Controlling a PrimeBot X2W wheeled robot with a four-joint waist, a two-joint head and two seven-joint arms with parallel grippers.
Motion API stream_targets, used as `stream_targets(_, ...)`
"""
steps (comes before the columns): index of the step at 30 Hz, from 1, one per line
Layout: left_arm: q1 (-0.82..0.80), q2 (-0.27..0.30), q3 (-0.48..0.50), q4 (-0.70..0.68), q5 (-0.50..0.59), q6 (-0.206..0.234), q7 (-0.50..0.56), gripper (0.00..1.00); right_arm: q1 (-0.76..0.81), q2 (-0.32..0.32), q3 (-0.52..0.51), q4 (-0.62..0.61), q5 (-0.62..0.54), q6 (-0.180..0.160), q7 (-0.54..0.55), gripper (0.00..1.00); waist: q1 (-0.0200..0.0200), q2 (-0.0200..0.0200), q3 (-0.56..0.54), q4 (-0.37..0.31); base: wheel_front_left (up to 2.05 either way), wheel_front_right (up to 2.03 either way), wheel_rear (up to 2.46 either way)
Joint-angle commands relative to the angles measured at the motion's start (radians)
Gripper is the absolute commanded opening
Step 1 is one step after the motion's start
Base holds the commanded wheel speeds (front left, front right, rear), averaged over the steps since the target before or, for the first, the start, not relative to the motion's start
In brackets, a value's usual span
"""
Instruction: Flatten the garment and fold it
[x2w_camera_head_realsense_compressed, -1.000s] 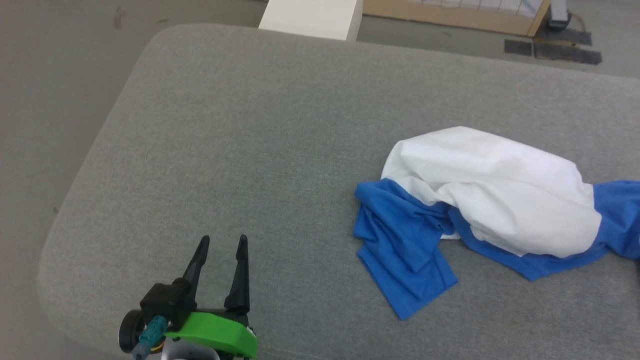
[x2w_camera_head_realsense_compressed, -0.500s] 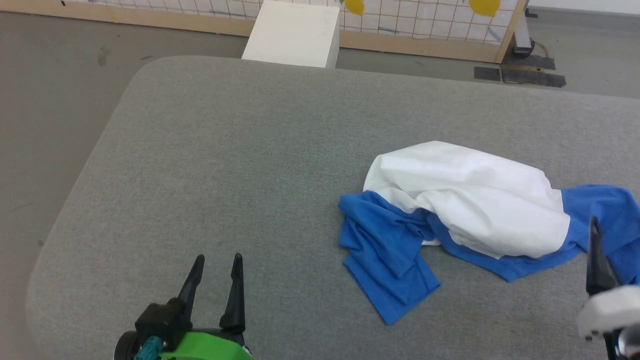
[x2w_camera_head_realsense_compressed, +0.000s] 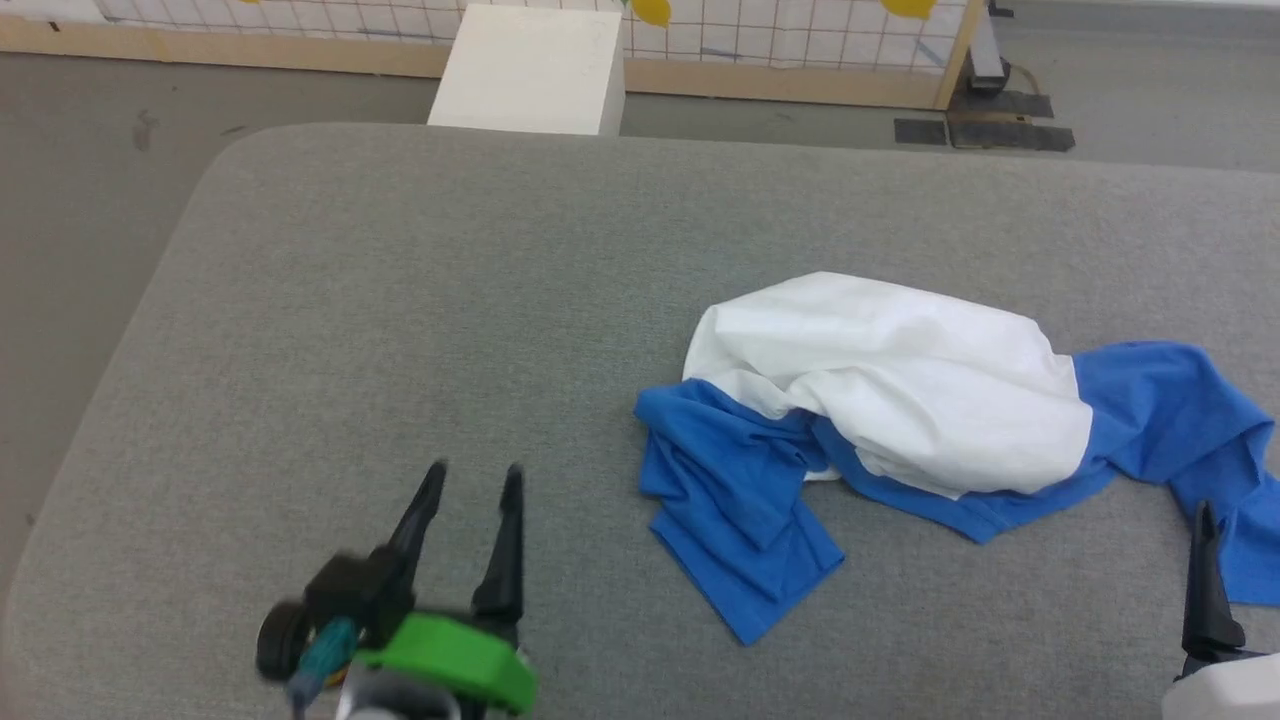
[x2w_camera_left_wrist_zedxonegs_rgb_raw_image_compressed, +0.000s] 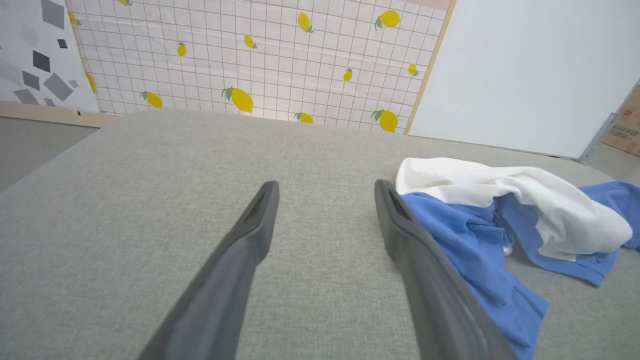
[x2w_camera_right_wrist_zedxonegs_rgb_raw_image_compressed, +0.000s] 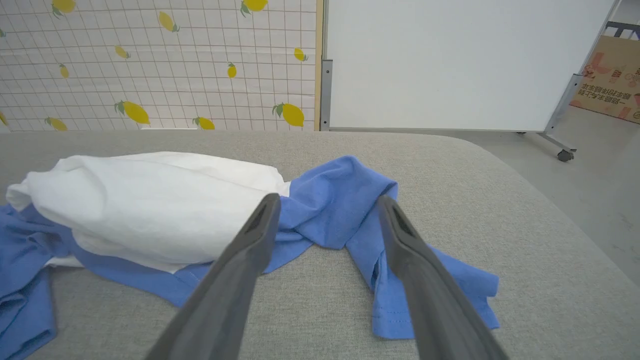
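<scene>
Surveying the padded desk (x2w_camera_head_realsense_compressed: 400, 300), found the garment (x2w_camera_head_realsense_compressed: 900, 400) crumpled right of centre, white body heaped over blue sleeves. Noted left tool (x2w_camera_head_realsense_compressed: 475, 470) spread apart, empty, clear of the cloth; right tool (x2w_camera_right_wrist_zedxonegs_rgb_raw_image_compressed: 327, 198) likewise spread, empty, near one blue sleeve. Recorded printed cardboard box (x2w_camera_right_wrist_zedxonegs_rgb_raw_image_compressed: 607, 85) in right wrist view, lettering unreadable; white box (x2w_camera_head_realsense_compressed: 530, 65) beyond desk.

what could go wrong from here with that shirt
1. The shirt is bunched, white body heaped over blue folds; a pinch may catch several layers.
2. The open right gripper faces a crumpled sleeve; it may pinch a fold, not an edge.
3. The open left gripper is apart from the shirt; a one-sided pull may just drag it.
</scene>
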Motion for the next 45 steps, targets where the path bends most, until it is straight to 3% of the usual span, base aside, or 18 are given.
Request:
stream_targets(1, -0.048, 0.004, -0.015, -0.004, 0.01, -0.009, 0.02, 1.0, -0.021, 0.001, 0.001, 0.002, -0.004, -0.001, -0.009, 1.0, 0.0, 0.0, 0.014, -0.012, 0.0, 0.0, 0.0)
stream_targets(7, -0.195, 0.002, -0.121, 0.053, 0.004, -0.043, 0.188, 1.0, -0.039, 0.001, 0.0, 0.012, -0.005, -0.001, -0.01, 1.0, 0.0, 0.0, 0.046, -0.026, 0.0, 0.0, 0.0)
stream_targets(13, -0.29, -0.004, -0.213, 0.146, -0.069, -0.052, 0.407, 1.0, -0.053, 0.001, 0.013, 0.015, 0.002, -0.001, -0.009, 1.0, 0.0, 0.0, 0.088, -0.043, 0.0, 0.0, 0.0)
stream_targets(20, -0.351, -0.006, -0.291, 0.233, -0.076, -0.044, 0.485, 1.0, -0.074, 0.001, 0.015, 0.011, 0.003, -0.001, -0.011, 1.0, 0.0, 0.0, 0.141, -0.055, 0.0, 0.0, 0.0)
stream_targets(28, -0.403, -0.006, -0.368, 0.367, -0.052, 0.008, 0.509, 1.0, -0.099, 0.001, 0.026, 0.022, 0.005, -0.001, -0.016, 1.0, 0.0, 0.0, 0.172, -0.066, 0.0, 0.0, 0.0)
stream_targets(29, -0.409, -0.006, -0.377, 0.386, -0.05, 0.011, 0.504, 0.03, -0.103, 0.001, 0.027, 0.023, 0.004, -0.001, -0.016, 1.0, 0.0, 0.0, 0.174, -0.068, 0.0, 0.0, 0.0)
stream_targets(35, -0.426, -0.006, -0.396, 0.427, -0.101, 0.016, 0.439, 0.0, -0.103, 0.001, 0.011, 0.024, -0.003, -0.001, -0.014, 1.0, 0.0, 0.0, 0.156, -0.055, 0.0, 0.0, 0.0)
stream_targets(40, -0.422, 0.006, -0.323, 0.365, -0.178, 0.03, 0.367, 0.0, -0.092, 0.001, 0.011, 0.019, -0.011, -0.001, -0.005, 1.0, 0.0, 0.0, 0.118, -0.034, 0.0, 0.0, 0.0)
stream_targets(42, -0.418, 0.043, -0.267, 0.305, -0.207, 0.04, 0.353, 0.0, -0.085, 0.001, 0.009, 0.012, -0.012, -0.001, 0.001, 1.0, 0.0, 0.0, 0.102, -0.023, 0.0, 0.0, 0.0)
stream_targets(45, -0.396, 0.154, -0.166, 0.179, -0.225, 0.077, 0.368, 0.0, -0.076, 0.001, 0.007, 0.003, -0.016, -0.001, 0.01, 1.0, 0.0, 0.0, 0.089, -0.011, 0.0, 0.0, 0.0)
